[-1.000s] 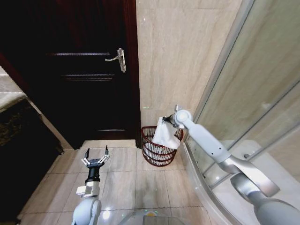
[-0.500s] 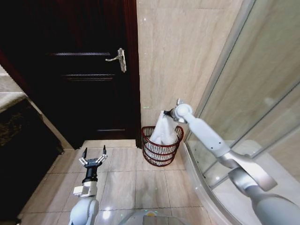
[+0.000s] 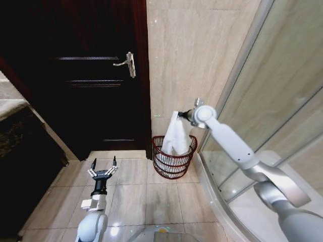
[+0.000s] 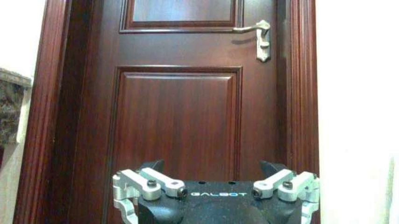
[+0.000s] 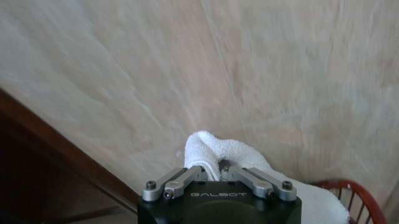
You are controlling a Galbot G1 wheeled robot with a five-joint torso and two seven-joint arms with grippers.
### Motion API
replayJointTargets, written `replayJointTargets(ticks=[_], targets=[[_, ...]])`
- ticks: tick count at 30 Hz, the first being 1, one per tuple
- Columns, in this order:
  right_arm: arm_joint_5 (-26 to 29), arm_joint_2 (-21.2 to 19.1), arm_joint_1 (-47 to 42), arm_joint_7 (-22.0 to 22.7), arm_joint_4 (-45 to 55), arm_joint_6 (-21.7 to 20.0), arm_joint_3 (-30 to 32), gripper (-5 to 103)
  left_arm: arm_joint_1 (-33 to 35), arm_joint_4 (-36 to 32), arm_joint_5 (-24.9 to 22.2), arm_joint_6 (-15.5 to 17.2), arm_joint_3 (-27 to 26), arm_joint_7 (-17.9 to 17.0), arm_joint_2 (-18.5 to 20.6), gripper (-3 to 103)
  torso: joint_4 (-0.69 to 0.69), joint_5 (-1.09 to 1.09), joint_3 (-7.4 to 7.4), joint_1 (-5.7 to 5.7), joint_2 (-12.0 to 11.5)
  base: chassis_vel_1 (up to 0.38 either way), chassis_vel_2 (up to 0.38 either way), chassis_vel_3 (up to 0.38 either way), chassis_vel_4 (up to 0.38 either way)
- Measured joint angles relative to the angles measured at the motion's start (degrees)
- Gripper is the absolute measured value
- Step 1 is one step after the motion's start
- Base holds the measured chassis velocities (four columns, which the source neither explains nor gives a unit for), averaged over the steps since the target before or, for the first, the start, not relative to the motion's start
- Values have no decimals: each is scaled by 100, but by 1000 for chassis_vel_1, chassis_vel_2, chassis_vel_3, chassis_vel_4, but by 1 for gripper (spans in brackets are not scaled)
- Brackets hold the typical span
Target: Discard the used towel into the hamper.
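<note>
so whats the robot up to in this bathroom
The right claw is shut on a white towel, holding it by its top so it hangs with its lower end inside the red wire hamper by the tiled wall. The towel is not released yet. The left claw is open, low over the floor, facing the dark door.

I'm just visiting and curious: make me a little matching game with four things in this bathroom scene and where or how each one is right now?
Things:
1. towel
2. hamper
3. left gripper
4. door handle

States:
A. open, low over the floor tiles
B. on the dark wooden door
C. pinched by the right gripper, hanging above the basket
D. on the floor by the tiled wall

Pairs: 1-C, 2-D, 3-A, 4-B
</note>
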Motion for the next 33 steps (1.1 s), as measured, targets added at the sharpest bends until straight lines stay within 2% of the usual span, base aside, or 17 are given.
replayJointTargets(ticks=[2, 7, 15, 20, 22, 25, 26, 28, 29, 31, 32, 33], targets=[[-271, 134, -143, -174, -234, 19, 4, 7, -34, 82, -1, -36, -2, 0, 6, 100, 0, 0, 0, 0, 0, 0, 0, 0, 0], [-391, 251, -299, -169, -331, 48, 8, 7, -67, 141, 1, -61, 30, 0, -3, 100, 1, -1, 0, 0, 0, 0, 0, 0, 0], [-25, 238, -704, 192, -83, -16, -30, 7, -151, 193, 6, -65, 43, 0, -10, 100, -1, 0, 0, 0, 0, 0, 0, 0, 0], [4, 228, -722, 280, -162, -183, -13, 7, -141, 272, 10, -98, 42, 0, -4, 100, 0, -1, 0, 0, 0, 0, 0, 0, 0], [190, 274, -708, 386, -238, -416, 98, 5, -135, 298, 15, -110, 44, 0, -12, 100, 0, 0, 0, 0, 0, 0, 0, 0, 0], [507, 284, -653, 504, -254, -544, 196, 16, -136, 298, 19, -111, 44, 1, -23, 100, 0, -2, 0, 0, 0, 0, 0, 0, 0], [583, 287, -637, 557, -259, -554, 204, 16, -140, 298, 21, -111, 44, 2, -28, 100, 0, -1, 0, 0, 0, 0, 0, 0, 0], [729, 297, -607, 689, -287, -560, 226, 26, -152, 301, 30, -111, 57, -18, -42, 100, 0, 0, 0, 0, 0, 0, 0, 0, 0], [729, 297, -607, 689, -287, -560, 226, 26, -152, 301, 30, -111, 57, -18, -42, 100, 0, 0, 0, 0, 0, 0, 0, 0, 0], [786, 282, -603, 725, -288, -561, 237, 38, -175, 306, 43, -111, 99, -155, -64, 100, 0, -1, 0, 0, 0, 0, 0, 0, 0], [786, 282, -603, 725, -288, -561, 237, 38, -175, 306, 43, -111, 99, -155, -64, 100, 0, -1, 0, 0, 0, 0, 0, 0, 0], [802, 260, -612, 730, -278, -561, 237, 43, -182, 306, 55, -103, 107, -191, -69, 100, 0, -1, 0, 0, 0, 0, 0, 0, 0]])
